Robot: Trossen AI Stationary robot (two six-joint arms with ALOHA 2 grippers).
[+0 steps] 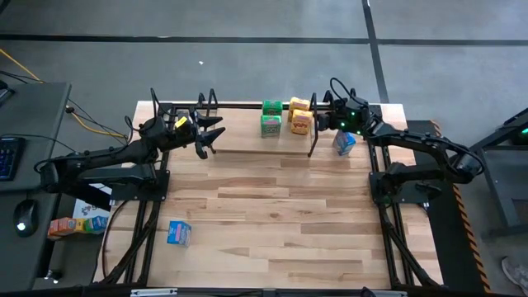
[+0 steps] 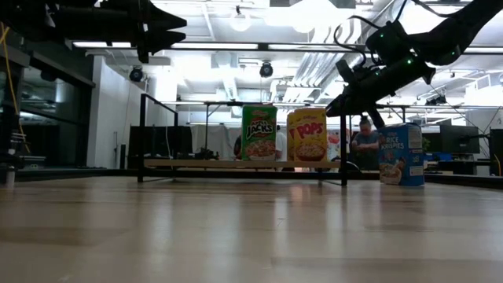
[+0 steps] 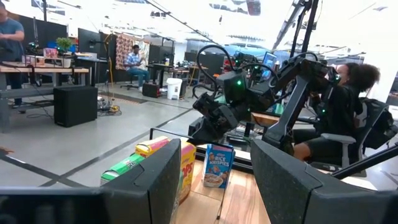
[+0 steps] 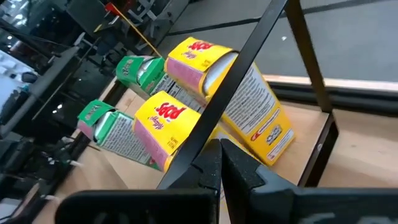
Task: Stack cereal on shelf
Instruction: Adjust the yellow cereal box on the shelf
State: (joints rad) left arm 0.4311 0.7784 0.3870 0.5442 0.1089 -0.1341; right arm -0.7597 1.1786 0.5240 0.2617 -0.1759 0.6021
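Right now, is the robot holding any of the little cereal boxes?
No. The left pincer hangs open and empty over the shelf's left end. The right pincer is shut on nothing, beside the shelf's right upright.

both arms are matte black with chunky jointed links and looped black cables, the left gripper (image 1: 211,134) showing a small yellow tag just behind its broad, flat-faced black fingers (image 3: 155,180), the right gripper (image 1: 318,119) carrying bright green lights on the wrist behind its fingers.
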